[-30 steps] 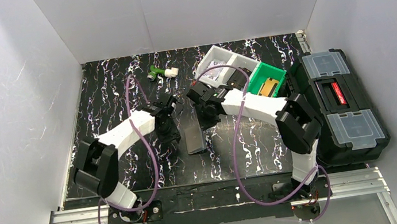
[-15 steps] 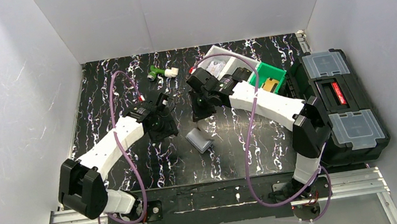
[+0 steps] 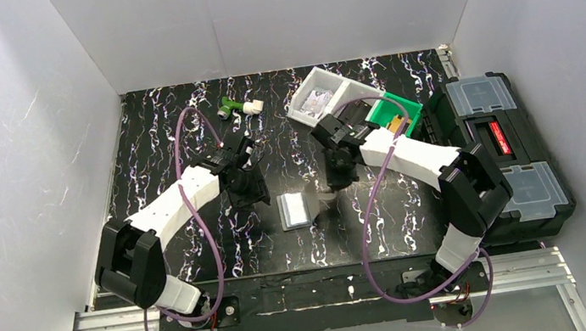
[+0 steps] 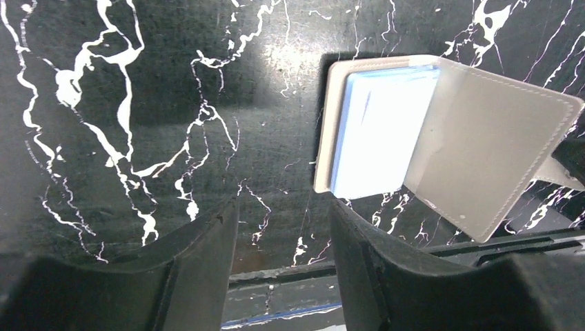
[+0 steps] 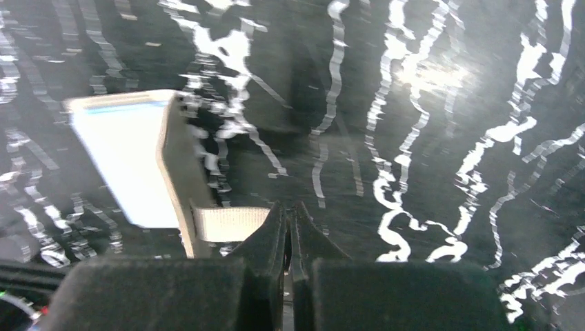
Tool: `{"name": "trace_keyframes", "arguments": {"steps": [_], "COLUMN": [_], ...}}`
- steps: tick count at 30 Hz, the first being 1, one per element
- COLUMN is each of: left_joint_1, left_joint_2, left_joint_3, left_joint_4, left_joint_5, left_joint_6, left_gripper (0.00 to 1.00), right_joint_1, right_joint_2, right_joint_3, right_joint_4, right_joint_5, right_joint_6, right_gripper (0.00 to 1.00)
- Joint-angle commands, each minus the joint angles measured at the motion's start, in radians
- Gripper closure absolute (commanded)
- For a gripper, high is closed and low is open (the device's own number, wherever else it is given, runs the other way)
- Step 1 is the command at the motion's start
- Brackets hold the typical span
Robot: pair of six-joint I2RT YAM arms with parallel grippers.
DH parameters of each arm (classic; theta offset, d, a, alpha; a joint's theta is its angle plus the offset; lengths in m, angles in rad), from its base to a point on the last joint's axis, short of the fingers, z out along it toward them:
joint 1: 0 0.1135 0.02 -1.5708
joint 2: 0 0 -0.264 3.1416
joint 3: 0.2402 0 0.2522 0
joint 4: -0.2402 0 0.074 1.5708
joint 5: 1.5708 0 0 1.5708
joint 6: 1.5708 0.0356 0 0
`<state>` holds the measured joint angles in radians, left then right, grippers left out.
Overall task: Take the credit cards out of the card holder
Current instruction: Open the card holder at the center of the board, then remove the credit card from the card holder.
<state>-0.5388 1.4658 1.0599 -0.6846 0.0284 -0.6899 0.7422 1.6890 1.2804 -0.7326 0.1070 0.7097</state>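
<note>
The card holder (image 3: 295,210) lies open on the black marbled table between the two arms. In the left wrist view its grey flap (image 4: 497,145) stands tilted up on the right. A light blue credit card (image 4: 379,131) shows in the sleeve beneath it; I cannot tell whether more cards lie under that one. My right gripper (image 5: 290,210) is shut on the holder's pale woven strap (image 5: 227,224) and holds the flap up, just right of the holder (image 5: 181,158). My left gripper (image 4: 284,207) stands open and empty, just left of the holder (image 4: 328,138), apart from it.
At the back right a white bin (image 3: 323,97) and a green bin (image 3: 396,111) stand side by side. A black toolbox (image 3: 497,147) fills the right edge. A small green and white part (image 3: 237,106) lies at the back. White walls close in three sides.
The card holder went from lying dark and folded to lying flat with its light inside showing. The right gripper moved from above it to its right side. The left gripper shifted slightly.
</note>
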Motion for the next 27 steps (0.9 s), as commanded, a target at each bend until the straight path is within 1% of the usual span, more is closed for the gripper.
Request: {"name": "trace_keyframes", "arguments": {"steps": [1,7,13,21,27], "left_joint_1": [-0.007,-0.047,-0.098,-0.105,-0.110], "left_joint_2": [0.024,0.086,0.154,0.162,0.216], "left_joint_3": [0.018,0.035,0.086,0.112,0.148], "left_joint_4": [0.013,0.033,0.035,0.033,0.028], "left_joint_5": [0.061,0.076,0.063,0.048,0.029], "left_joint_6": [0.024,0.011,-0.003,0.003,0.014], "left_gripper": [0.52,0.56,0.61,0.63,0.66], "right_joint_1": [-0.028,-0.055,-0.064,-0.067,-0.074], "right_joint_2": [-0.047,-0.019,0.049,0.074,0.085], "right_joint_3": [-0.106,-0.185,-0.175,-0.156,-0.148], "right_joint_4": [0.028,0.095,0.128,0.137,0.158], "right_joint_5": [0.045,0.027,0.035,0.041,0.038], "right_joint_6": [0.017,0.017,-0.008,-0.017,-0.042], "right_gripper": [0.99,0.99,0.99,0.99,0.99]}}
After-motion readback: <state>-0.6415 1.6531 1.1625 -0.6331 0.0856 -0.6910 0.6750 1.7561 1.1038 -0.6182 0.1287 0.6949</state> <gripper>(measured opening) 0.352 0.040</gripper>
